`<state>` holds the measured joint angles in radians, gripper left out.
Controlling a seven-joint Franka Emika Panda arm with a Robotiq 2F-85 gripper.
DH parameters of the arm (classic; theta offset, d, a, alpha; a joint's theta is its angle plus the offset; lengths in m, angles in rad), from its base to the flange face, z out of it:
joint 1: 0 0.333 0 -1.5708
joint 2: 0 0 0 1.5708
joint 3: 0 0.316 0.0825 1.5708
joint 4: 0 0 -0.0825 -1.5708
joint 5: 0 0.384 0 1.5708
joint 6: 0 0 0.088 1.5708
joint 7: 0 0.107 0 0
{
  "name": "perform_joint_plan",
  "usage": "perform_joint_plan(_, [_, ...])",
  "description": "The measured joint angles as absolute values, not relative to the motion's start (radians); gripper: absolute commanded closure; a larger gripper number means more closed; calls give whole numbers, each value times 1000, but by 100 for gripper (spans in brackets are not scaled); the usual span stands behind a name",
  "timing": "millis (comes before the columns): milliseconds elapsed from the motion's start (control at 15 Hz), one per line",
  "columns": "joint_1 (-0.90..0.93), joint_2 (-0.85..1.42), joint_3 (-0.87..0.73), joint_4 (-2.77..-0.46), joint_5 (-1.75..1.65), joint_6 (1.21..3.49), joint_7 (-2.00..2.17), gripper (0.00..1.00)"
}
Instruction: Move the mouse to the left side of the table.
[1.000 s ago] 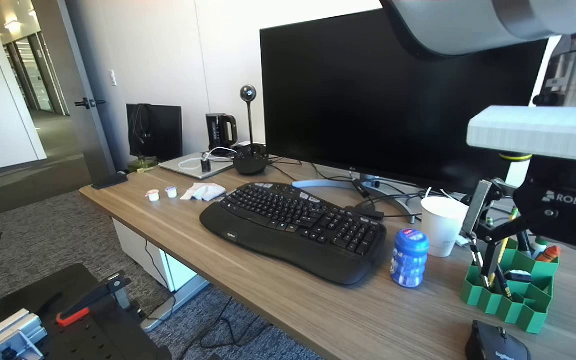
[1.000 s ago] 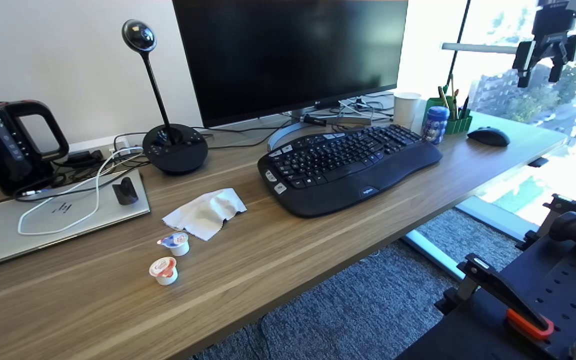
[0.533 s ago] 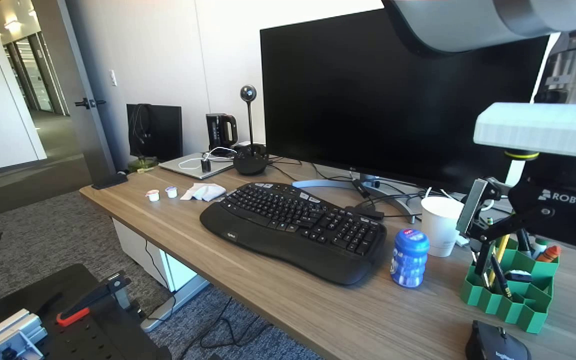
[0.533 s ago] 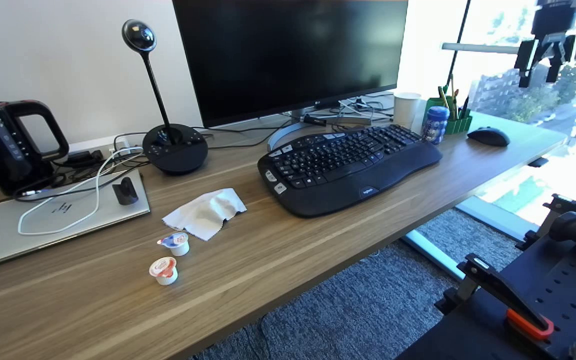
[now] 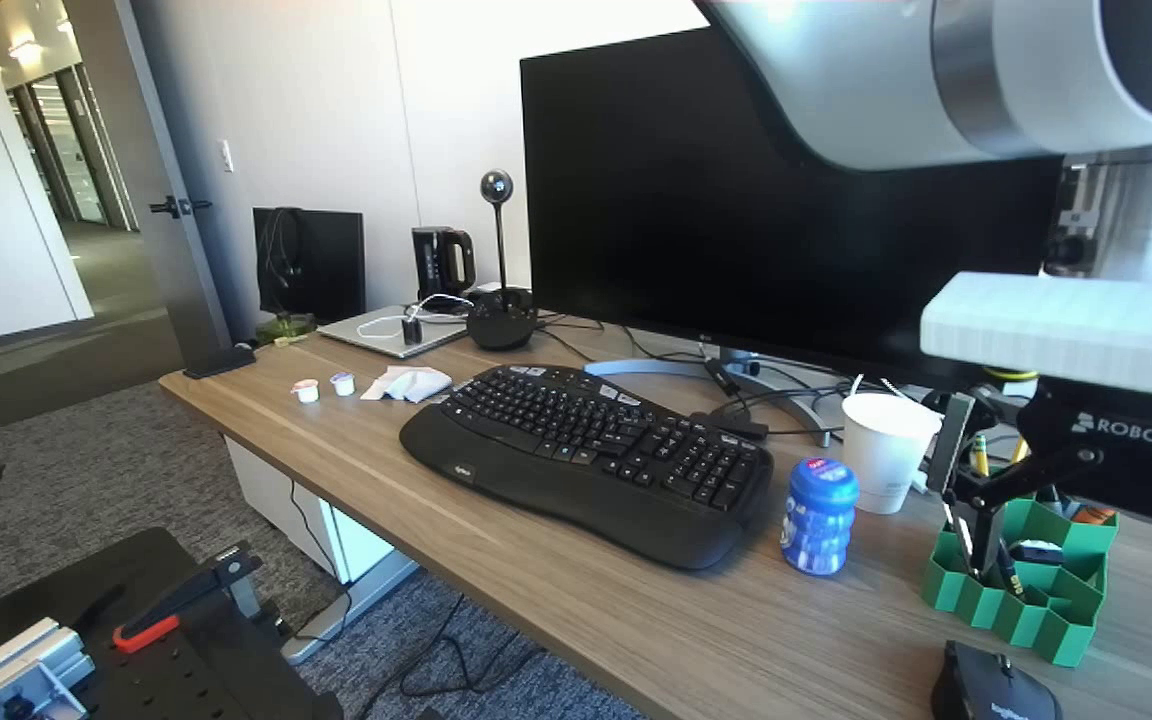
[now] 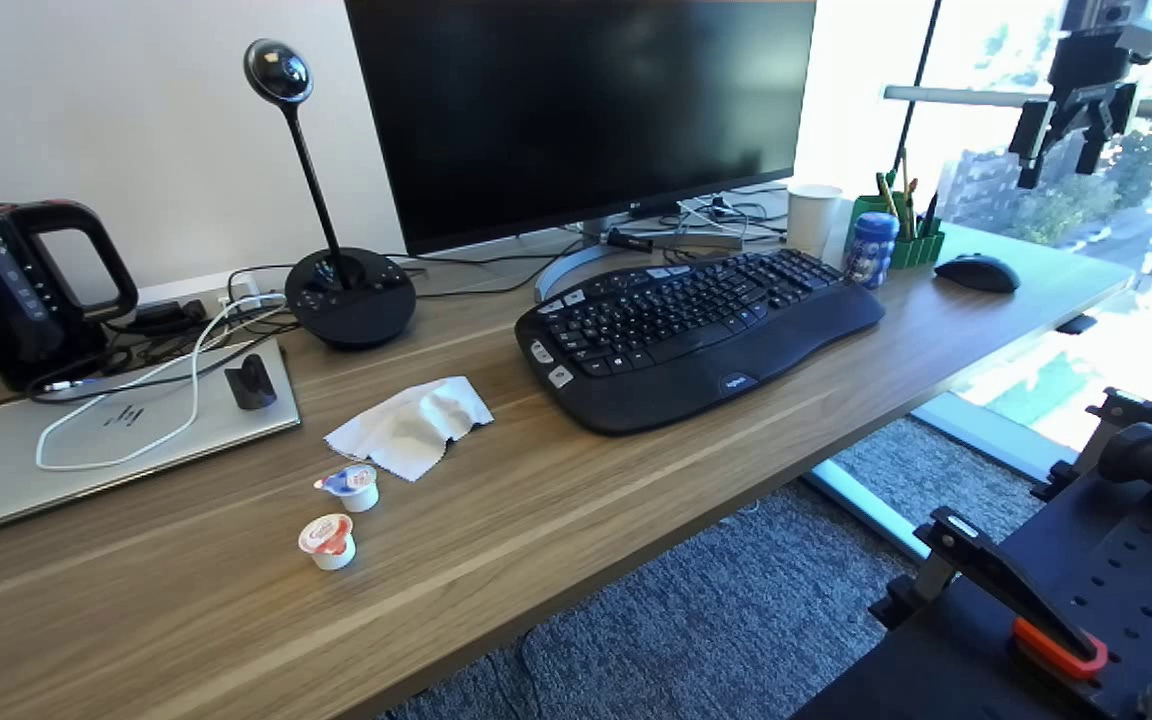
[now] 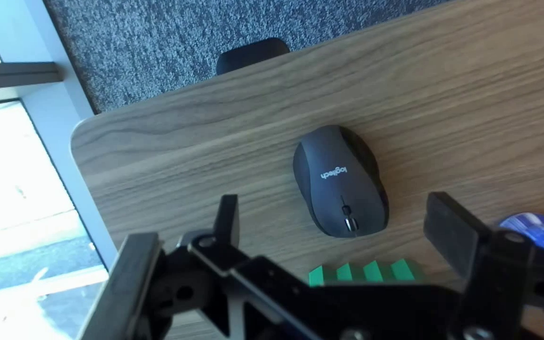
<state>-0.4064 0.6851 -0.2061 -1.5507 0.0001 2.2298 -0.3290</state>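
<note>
The mouse [image 7: 340,184], dark grey-black with a Logitech logo, lies on the wood-look table [image 7: 182,156] near its end. In the exterior views the mouse shows beyond the keyboard [image 6: 978,272] and at the bottom edge, partly cut off [image 5: 996,690]. My gripper [image 7: 331,212] is open and empty. In the wrist view its fingers stand wide apart, with the mouse's front lying between them in the picture. In an exterior view the gripper [image 6: 1058,172] hangs well above the table. In another exterior view, one finger [image 5: 956,480] shows in front of the green holder; the other finger is out of frame.
A green pen holder [image 5: 1026,590], a blue can [image 5: 820,515] and a white cup [image 5: 881,450] stand near the mouse. The black keyboard [image 6: 701,340] lies mid-table before the monitor [image 6: 596,110]. A white cloth [image 6: 411,425], creamer cups [image 6: 331,545] and a laptop [image 6: 126,425] lie left.
My gripper has moved lower, and slightly left in an exterior view. It stays open. The mouse and the other objects have not moved.
</note>
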Motion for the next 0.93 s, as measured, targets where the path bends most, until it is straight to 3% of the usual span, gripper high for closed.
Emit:
perform_joint_plan(467, [-381, 728, -222, -1608, -59, 2385, -210, 0])
perform_joint_plan(933, [-379, 742, -226, -1602, -63, 2321, -188, 0])
